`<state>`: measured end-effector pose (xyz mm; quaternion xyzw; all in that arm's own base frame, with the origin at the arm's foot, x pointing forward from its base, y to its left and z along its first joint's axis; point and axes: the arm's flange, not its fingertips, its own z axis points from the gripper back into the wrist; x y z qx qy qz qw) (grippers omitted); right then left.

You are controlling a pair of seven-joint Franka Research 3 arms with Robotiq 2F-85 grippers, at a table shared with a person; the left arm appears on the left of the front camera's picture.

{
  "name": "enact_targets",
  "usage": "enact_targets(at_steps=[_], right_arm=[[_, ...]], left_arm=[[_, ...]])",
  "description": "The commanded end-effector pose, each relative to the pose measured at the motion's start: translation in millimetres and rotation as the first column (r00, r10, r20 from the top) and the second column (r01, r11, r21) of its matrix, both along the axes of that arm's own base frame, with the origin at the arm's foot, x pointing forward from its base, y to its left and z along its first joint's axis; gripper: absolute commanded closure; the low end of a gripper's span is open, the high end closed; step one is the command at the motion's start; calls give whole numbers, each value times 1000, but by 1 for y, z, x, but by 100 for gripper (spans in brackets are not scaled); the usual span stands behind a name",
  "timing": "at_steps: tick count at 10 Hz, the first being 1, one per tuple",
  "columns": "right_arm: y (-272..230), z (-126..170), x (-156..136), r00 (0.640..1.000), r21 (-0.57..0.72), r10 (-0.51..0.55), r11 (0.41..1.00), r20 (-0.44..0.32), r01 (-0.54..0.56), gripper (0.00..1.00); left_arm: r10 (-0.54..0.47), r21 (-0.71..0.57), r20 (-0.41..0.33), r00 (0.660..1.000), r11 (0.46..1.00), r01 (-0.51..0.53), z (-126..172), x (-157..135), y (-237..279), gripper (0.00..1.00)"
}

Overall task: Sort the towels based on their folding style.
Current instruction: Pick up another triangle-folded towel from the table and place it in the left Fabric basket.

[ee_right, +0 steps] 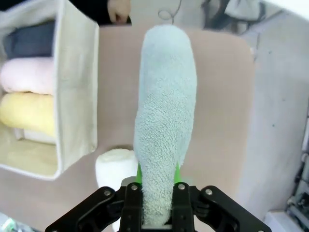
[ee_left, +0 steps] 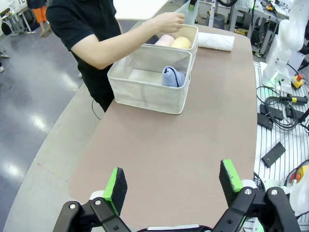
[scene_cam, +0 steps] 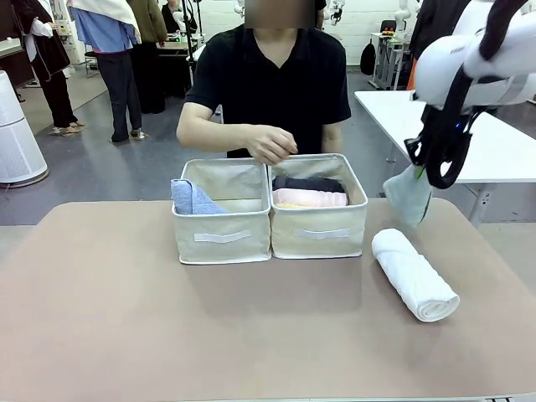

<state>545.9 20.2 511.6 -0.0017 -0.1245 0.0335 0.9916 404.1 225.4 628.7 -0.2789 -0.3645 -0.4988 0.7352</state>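
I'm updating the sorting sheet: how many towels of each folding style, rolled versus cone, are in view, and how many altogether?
Rolled: 4 (yellow towel, pink towel, dark grey towel, white towel)
Cone: 2 (lavender-blue towel, grey-teal towel)
Total: 6

Six towels are counted in all. Four are rolled into cylinders: the dark grey towel (scene_cam: 308, 182), the pale pink towel (scene_cam: 310, 198) and the yellow towel (ee_right: 26, 112), all three in the right bin (scene_cam: 320, 232), and the white towel (scene_cam: 414, 274), laid on the table (scene_cam: 126, 318) at the near right. Two are folded into cones: the lavender-blue towel (scene_cam: 194, 198) in the left bin (scene_cam: 222, 237) and the grey-teal towel (scene_cam: 409, 194), raised at the far right. Two beige bins are counted, two grippers, namely the left gripper (ee_left: 173, 179) and the right gripper (scene_cam: 435, 172), one brown table and one person (scene_cam: 276, 84) at the bins.
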Motion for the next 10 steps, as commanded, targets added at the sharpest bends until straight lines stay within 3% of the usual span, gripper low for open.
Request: enact_targets(at_steps=[1, 4, 6, 9, 10], right_arm=[[-45, 40, -54, 998, -38, 58, 998, 28, -57, 92], [-121, 90, -147, 992, 98, 113, 988, 63, -119, 92], [-160, 94, -169, 991, 145, 68, 986, 119, -85, 92], [-178, 89, -183, 984, 199, 36, 977, 172, -70, 92], [-181, 101, -186, 993, 149, 43, 987, 113, -60, 92]], left_arm=[[-3, -1, 2, 1000, 1000, 3, 3, -1, 0, 0], [-3, -1, 2, 1000, 1000, 3, 3, -1, 0, 0], [-3, -1, 2, 1000, 1000, 3, 3, -1, 0, 0], [-3, -1, 2, 1000, 1000, 3, 3, -1, 0, 0], [-3, -1, 2, 1000, 1000, 3, 3, -1, 0, 0]])
